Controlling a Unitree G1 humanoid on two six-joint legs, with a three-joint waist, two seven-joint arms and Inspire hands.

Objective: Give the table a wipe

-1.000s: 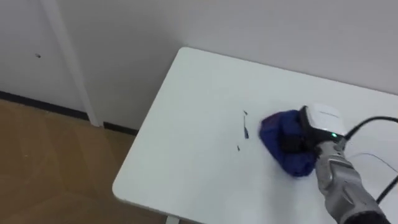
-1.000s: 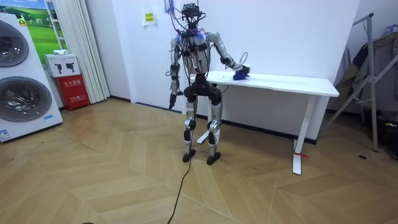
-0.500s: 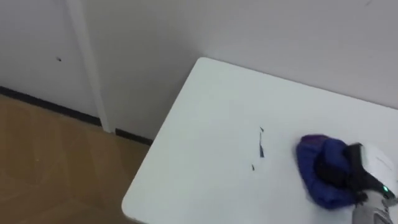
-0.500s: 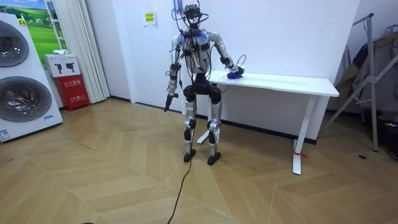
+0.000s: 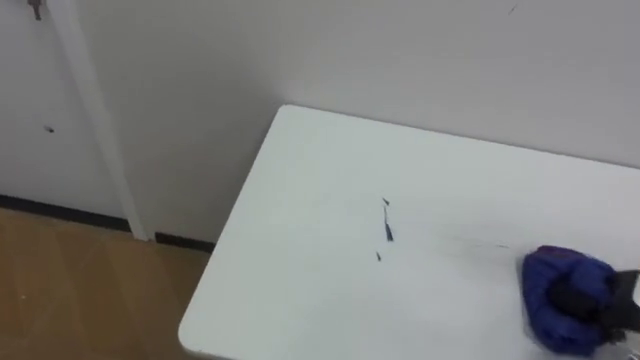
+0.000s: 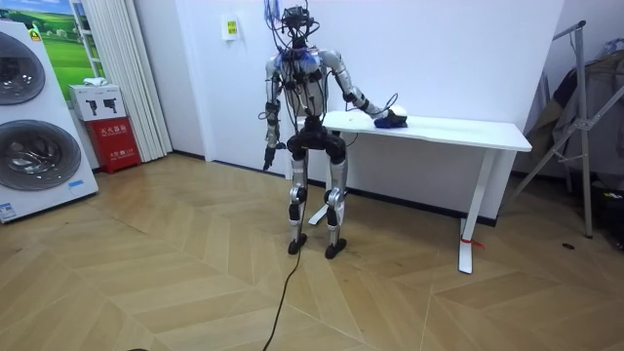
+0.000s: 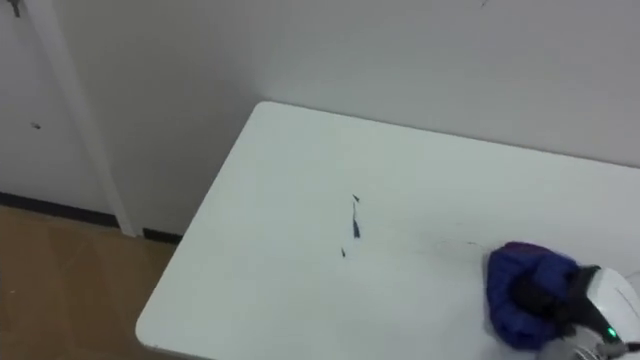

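Room: plain white wall [image 5: 420, 50] behind the work, herringbone wood floor [image 6: 146, 273].

Robot stands at the left end of a long white rectangular table [image 5: 310, 260], which is set against the wall.

White front-loading washing machine [image 6: 29, 127] and small red cabinet [image 6: 117, 141] sit at the room view's left, well apart from the table.

Crumpled blue cloth [image 7: 520, 275] lies on the tabletop, right of centre in the eye views and toward the near edge.

Right hand [image 7: 605, 300] rests on the cloth, dark fingers [image 7: 545, 298] curled into the bunched fabric and gripping it.

Left hand [image 6: 266, 156] hangs beside the hip, its fingers open.

Short dark streaks [image 5: 388, 230] mark the tabletop left of the cloth, apart from it. A faint thin mark lies between streaks and cloth.
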